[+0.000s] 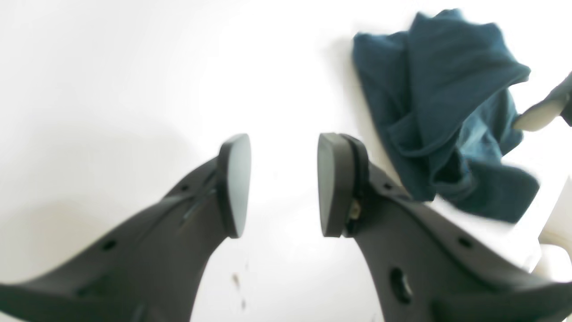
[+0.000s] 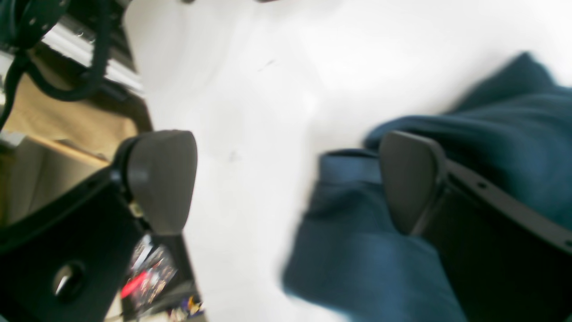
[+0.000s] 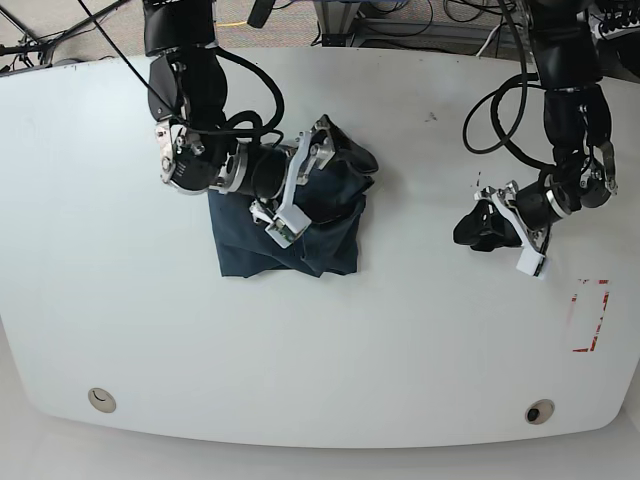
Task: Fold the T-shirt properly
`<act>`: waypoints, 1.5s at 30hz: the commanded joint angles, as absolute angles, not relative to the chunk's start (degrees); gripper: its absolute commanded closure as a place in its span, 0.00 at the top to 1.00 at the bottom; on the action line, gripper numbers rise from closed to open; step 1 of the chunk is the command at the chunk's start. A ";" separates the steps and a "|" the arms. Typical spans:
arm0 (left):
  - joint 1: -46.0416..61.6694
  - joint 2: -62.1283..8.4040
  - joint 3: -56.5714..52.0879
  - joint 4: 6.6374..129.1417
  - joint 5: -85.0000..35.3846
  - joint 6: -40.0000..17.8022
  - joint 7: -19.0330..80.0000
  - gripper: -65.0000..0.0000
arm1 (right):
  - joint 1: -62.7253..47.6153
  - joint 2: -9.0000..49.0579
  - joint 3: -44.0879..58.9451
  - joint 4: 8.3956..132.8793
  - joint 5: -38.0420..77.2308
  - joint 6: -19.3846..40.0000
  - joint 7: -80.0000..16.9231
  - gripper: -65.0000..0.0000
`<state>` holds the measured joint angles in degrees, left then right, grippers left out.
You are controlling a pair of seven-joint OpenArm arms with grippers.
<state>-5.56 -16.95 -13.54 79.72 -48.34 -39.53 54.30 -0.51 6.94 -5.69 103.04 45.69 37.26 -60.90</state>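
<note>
The dark navy T-shirt (image 3: pixel 290 250) lies bunched in a rough rectangle left of the table's middle, with a raised lump at its far right corner. My right gripper (image 3: pixel 306 182) hovers over its upper part, open wide. In the right wrist view one finger (image 2: pixel 411 179) stands over the T-shirt (image 2: pixel 357 250) and the other (image 2: pixel 163 179) over bare table; the right gripper (image 2: pixel 286 179) holds nothing. My left gripper (image 3: pixel 466 232) is apart from the shirt, out to its right. In the left wrist view the left gripper (image 1: pixel 283 183) is open over white table, with the crumpled T-shirt (image 1: pixel 438 103) at upper right.
The white table (image 3: pixel 400 330) has a red rectangular outline (image 3: pixel 590 315) near its right edge and two small round fittings (image 3: pixel 100 400) (image 3: pixel 540 412) near the front. Cables hang at the far edge. Past the table edge, clutter (image 2: pixel 152 273) shows in the right wrist view.
</note>
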 commanded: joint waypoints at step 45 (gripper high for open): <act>-6.02 -17.45 -3.91 89.45 -42.33 -38.99 53.05 0.35 | 8.92 14.37 -0.48 93.76 46.55 37.23 -57.54 0.67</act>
<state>-4.86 -16.99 -5.61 85.86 -43.11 -39.48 54.39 8.51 13.28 -2.07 91.50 45.19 36.67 -58.96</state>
